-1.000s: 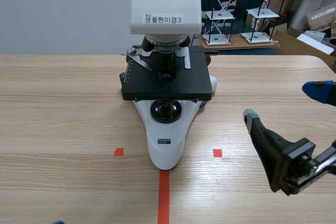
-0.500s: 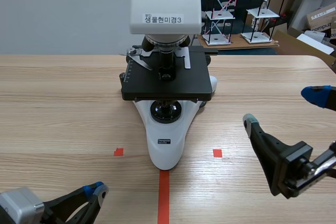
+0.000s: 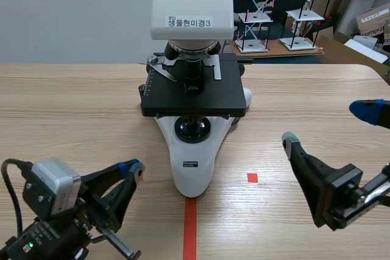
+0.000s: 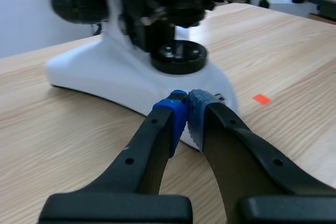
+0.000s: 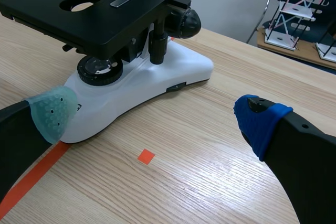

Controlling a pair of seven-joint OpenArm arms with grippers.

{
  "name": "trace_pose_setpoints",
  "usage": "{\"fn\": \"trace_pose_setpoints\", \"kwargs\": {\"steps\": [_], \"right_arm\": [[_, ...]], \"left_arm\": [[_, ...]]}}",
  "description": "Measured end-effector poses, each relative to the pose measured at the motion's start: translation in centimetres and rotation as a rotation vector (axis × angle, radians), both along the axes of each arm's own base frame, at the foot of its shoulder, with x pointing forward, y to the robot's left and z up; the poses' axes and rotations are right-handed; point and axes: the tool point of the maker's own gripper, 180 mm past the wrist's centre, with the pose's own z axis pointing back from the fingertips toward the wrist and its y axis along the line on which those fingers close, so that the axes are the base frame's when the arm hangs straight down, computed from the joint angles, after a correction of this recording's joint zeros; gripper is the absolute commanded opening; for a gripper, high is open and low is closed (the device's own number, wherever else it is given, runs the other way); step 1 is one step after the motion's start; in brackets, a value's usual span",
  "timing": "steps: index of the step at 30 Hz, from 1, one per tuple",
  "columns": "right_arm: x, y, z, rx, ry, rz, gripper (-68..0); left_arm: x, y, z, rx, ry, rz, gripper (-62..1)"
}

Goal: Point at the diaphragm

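Observation:
A white microscope (image 3: 192, 162) with a black stage (image 3: 194, 94) stands mid-table. Its diaphragm sits under the stage, mostly hidden; only the dark part above the round base lens (image 3: 193, 129) shows. In the left wrist view the lens (image 4: 179, 57) lies ahead of my left gripper (image 4: 184, 115), which is shut with nothing held, its tips close to the microscope's white foot (image 4: 105, 72). In the scene view the left gripper (image 3: 133, 167) is left of the foot. My right gripper (image 3: 329, 123) is open, to the right of the microscope. The right wrist view shows the right gripper (image 5: 155, 115) short of the base (image 5: 157, 77).
A red tape line (image 3: 190, 229) runs from the microscope's foot toward the table's front edge, with a red square (image 3: 252, 177) to its right. Wire racks (image 3: 256, 10) and boxes (image 3: 372, 22) stand beyond the table's far edge.
My left arm has come up from the front left corner toward the microscope's foot, now covering the left red square. The right arm has hardly moved.

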Motion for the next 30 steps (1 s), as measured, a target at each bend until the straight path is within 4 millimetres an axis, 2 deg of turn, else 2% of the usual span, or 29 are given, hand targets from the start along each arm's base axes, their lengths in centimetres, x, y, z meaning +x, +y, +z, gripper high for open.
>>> {"fn": "trace_pose_setpoints", "kwargs": {"steps": [2, 5, 9, 13, 19, 22, 27, 30], "right_arm": [[0.0, 0.0, 0.0, 0.000, 0.000, 0.000, 0.4], [0.0, 0.0, 0.0, -0.001, 0.001, 0.000, 0.4], [0.0, -0.1, -0.3, -0.008, 0.016, -0.002, 0.4], [-0.1, -0.1, -0.7, -0.017, 0.033, -0.004, 0.4], [-0.1, -0.1, -0.6, -0.016, 0.031, -0.004, 0.4], [-0.1, -0.1, -0.6, -0.016, 0.031, -0.004, 0.4], [-0.1, -0.1, -0.6, -0.016, 0.031, -0.004, 0.4], [-0.1, -0.1, -0.6, -0.016, 0.031, -0.004, 0.4]], "left_arm": [[-0.6, -0.8, -0.1, -0.001, -0.010, -0.021, -56.8], [-1.3, -1.0, -1.2, -0.050, 0.019, -0.021, -56.8], [-2.0, -0.6, -4.3, -0.054, 0.099, -0.040, -56.8], [-0.7, -0.2, -5.6, -0.036, 0.118, -0.042, -56.8], [2.1, -0.5, -3.8, -0.052, 0.035, -0.043, -56.8], [2.4, -0.3, -2.6, -0.099, -0.010, -0.029, -56.8], [2.7, 0.8, -2.4, -0.158, 0.008, 0.043, -56.8], [2.8, 1.3, -1.6, -0.244, 0.015, 0.052, -56.8]]}}
